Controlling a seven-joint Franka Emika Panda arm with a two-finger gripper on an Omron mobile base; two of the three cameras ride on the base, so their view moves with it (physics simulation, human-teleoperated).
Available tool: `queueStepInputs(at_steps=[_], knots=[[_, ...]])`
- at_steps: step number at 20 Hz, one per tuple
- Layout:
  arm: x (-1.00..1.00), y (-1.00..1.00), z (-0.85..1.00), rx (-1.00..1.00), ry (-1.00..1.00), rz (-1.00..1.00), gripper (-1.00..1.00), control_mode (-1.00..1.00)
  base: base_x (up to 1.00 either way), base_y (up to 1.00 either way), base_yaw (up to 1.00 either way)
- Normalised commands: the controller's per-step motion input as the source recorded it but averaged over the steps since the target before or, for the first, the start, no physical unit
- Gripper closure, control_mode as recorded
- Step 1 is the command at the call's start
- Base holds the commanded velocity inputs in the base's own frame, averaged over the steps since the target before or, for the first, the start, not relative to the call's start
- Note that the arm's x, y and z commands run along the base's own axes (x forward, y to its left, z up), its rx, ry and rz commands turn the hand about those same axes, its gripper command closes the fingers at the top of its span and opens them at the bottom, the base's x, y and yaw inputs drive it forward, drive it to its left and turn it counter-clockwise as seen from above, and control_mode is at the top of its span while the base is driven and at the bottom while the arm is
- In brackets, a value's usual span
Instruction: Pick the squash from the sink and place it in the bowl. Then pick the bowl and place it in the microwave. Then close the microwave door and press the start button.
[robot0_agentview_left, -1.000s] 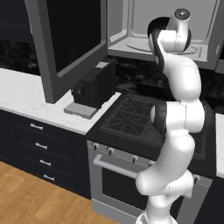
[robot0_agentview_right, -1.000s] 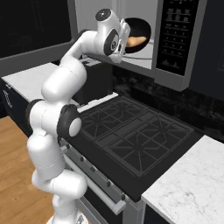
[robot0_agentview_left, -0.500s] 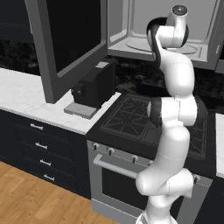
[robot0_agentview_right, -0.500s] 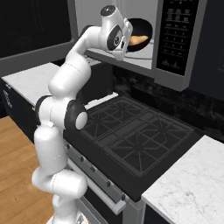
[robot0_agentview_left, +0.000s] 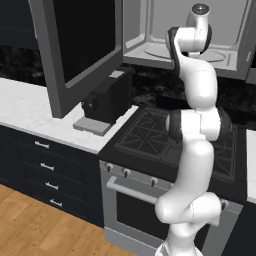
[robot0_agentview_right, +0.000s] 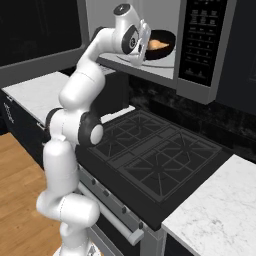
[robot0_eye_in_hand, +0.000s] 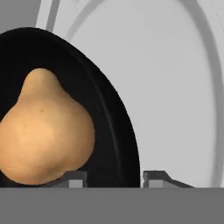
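The orange squash (robot0_eye_in_hand: 46, 131) lies in the glossy black bowl (robot0_eye_in_hand: 109, 113), which rests on the glass turntable (robot0_eye_in_hand: 175, 87) inside the microwave (robot0_agentview_right: 200, 45). From the right base view the bowl (robot0_agentview_right: 170, 39) and squash (robot0_agentview_right: 157, 45) sit deep in the cavity. My gripper (robot0_eye_in_hand: 114, 179) is at the bowl's near rim, fingers apart with the rim between them, open. The hand (robot0_agentview_right: 142, 40) reaches in through the microwave's mouth. The microwave door (robot0_agentview_left: 82, 45) hangs swung wide to the left. The sink is out of view.
A dark coffee machine (robot0_agentview_left: 105, 100) stands on the white counter (robot0_agentview_left: 30, 110) under the open door. The black stovetop (robot0_agentview_right: 155, 155) lies below the microwave, with more white counter (robot0_agentview_right: 215, 210) to its right. The control panel fills the microwave's right side.
The fingers have spread apart at the bowl's rim, letting it go. The arm has straightened and risen a little; bowl and squash have settled flatter onto the turntable.
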Motion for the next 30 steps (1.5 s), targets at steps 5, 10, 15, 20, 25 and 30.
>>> queueStepInputs(at_steps=[5, 10, 15, 20, 25, 30], knots=[[0.13, 0.03, -0.16, 0.0, -0.12, 0.02, -1.0, -1.0, 0.0, 0.0, 0.0], [-0.18, 0.46, -0.46, 0.0, -0.46, 0.11, -1.0, -1.0, 0.0, 0.0, 0.0], [-0.3, 0.54, -0.38, 0.01, -0.51, 0.07, -1.0, -1.0, 0.0, 0.0, 0.0], [-0.66, 0.51, 0.05, 0.0, -0.42, 0.0, -1.0, -1.0, 0.0, 0.0, 0.0], [-0.96, 0.17, 0.57, 0.0, -0.1, 0.0, -1.0, -1.0, 0.0, 0.0, 0.0], [-1.0, 0.11, 0.41, 0.0, 0.08, 0.05, -1.0, -1.0, 0.0, 0.0, 0.0]])
